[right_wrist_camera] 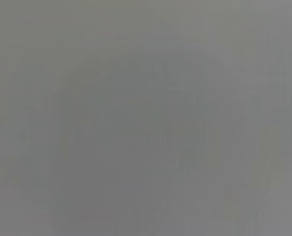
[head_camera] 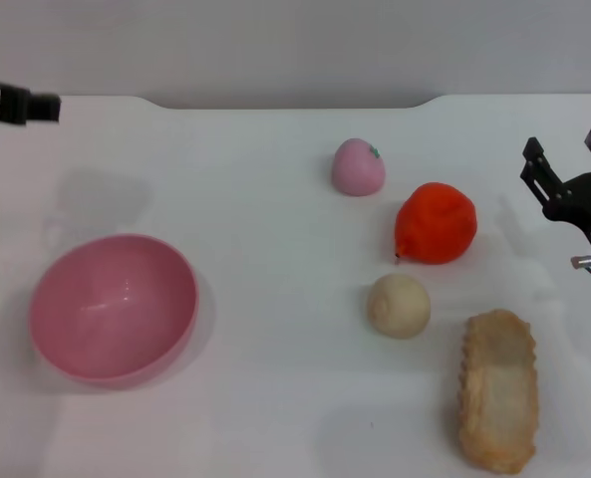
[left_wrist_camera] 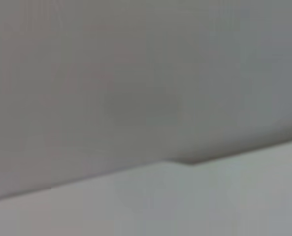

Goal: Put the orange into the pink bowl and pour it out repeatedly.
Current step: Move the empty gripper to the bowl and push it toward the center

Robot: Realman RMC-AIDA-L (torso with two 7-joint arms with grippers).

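The orange (head_camera: 435, 224) is red-orange with a small nub and lies on the white table (head_camera: 265, 249), right of centre. The pink bowl (head_camera: 113, 307) stands upright and empty at the front left, far from the orange. My right gripper (head_camera: 564, 149) is at the right edge of the head view, to the right of the orange and apart from it, open and empty. My left gripper (head_camera: 21, 104) shows only as a black tip at the far left, well behind the bowl. Both wrist views show only blurred grey surfaces.
A small pink peach-like fruit (head_camera: 358, 167) lies behind and left of the orange. A beige ball (head_camera: 398, 305) lies in front of the orange. A tan bread-like piece (head_camera: 497, 388) lies at the front right. The table's far edge meets a grey wall.
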